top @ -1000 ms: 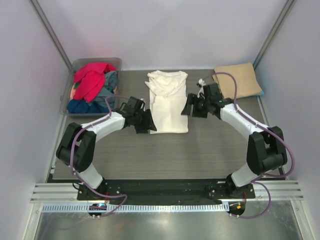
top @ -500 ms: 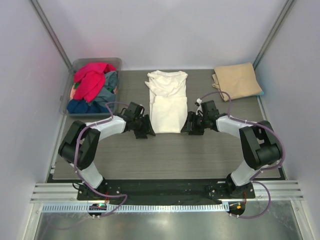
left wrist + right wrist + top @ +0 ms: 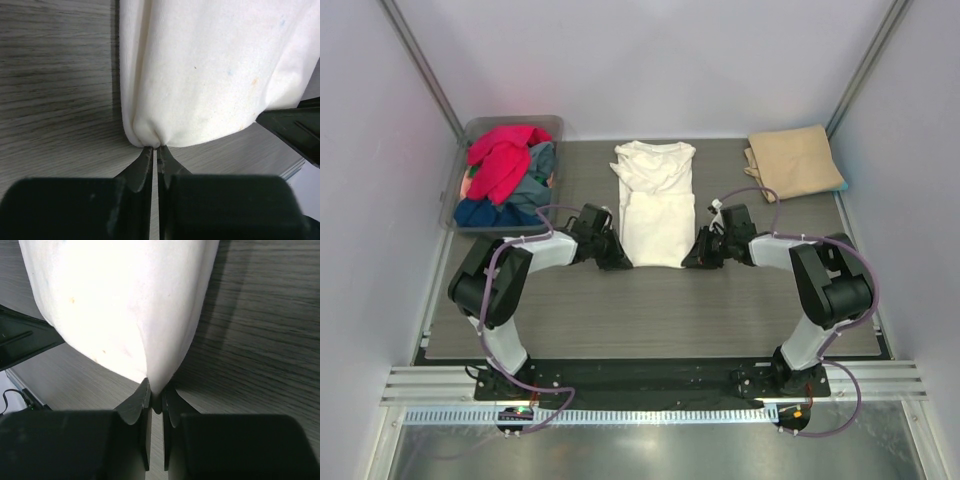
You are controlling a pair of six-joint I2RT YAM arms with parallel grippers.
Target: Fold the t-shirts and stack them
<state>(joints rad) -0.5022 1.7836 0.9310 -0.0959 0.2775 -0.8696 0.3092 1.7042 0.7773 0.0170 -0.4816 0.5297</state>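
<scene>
The cream-white t-shirt lies folded lengthwise in the middle of the table, collar at the far end. At the shirt's near left corner my left gripper is shut, and the left wrist view shows the cloth puckered between the tips. My right gripper is shut on the near right corner, where a fold of the shirt is pinched between the jaws. A tan-beige t-shirt lies folded at the back right. Red and blue-grey t-shirts are heaped in a tub.
The grey translucent tub stands at the back left corner. The wood-grain table ends at a black base rail near the arm mounts. Grey walls close in the sides and back.
Both arms came down and in toward the near edge of the cream-white shirt. Both grippers, open a second ago, have closed on its two near corners.
</scene>
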